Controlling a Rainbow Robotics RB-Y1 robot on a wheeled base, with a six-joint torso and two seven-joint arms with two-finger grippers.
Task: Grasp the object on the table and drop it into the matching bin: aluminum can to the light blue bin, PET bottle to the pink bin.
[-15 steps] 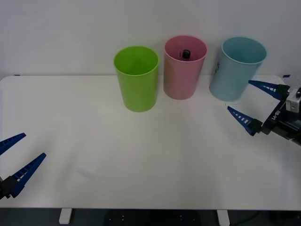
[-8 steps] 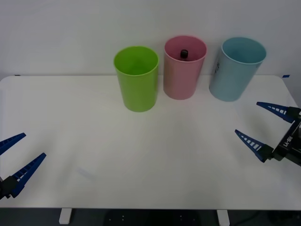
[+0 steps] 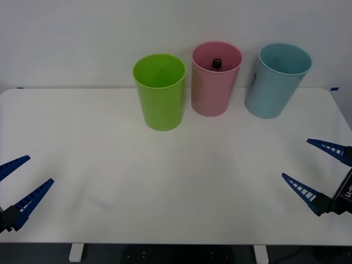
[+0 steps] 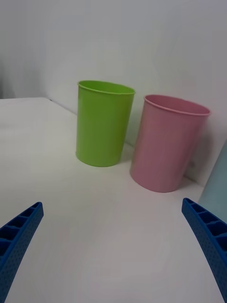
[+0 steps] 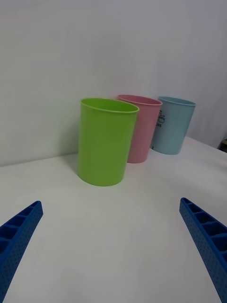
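The PET bottle's black cap (image 3: 217, 63) pokes up inside the pink bin (image 3: 215, 82) at the back of the white table (image 3: 176, 176); the bottle's body is hidden by the bin wall. To the pink bin's right stands the light blue bin (image 3: 276, 80). My right gripper (image 3: 319, 173) hovers open over the table's near right corner, with nothing between its fingers. My left gripper (image 3: 22, 181) waits open at the near left edge. The pink bin (image 4: 168, 142) and a sliver of the light blue bin (image 4: 218, 189) appear in the right wrist view, and the left wrist view has the pink bin (image 5: 142, 128) and the light blue bin (image 5: 172, 124).
A lime green bin (image 3: 160, 91) stands left of the pink one, also in the right wrist view (image 4: 103, 123) and the left wrist view (image 5: 105, 141). A white wall rises just behind the bins.
My right gripper has pulled back from beside the light blue bin toward the table's near right corner, staying open. The bottle cap sits in the pink bin throughout. The left arm has not moved.
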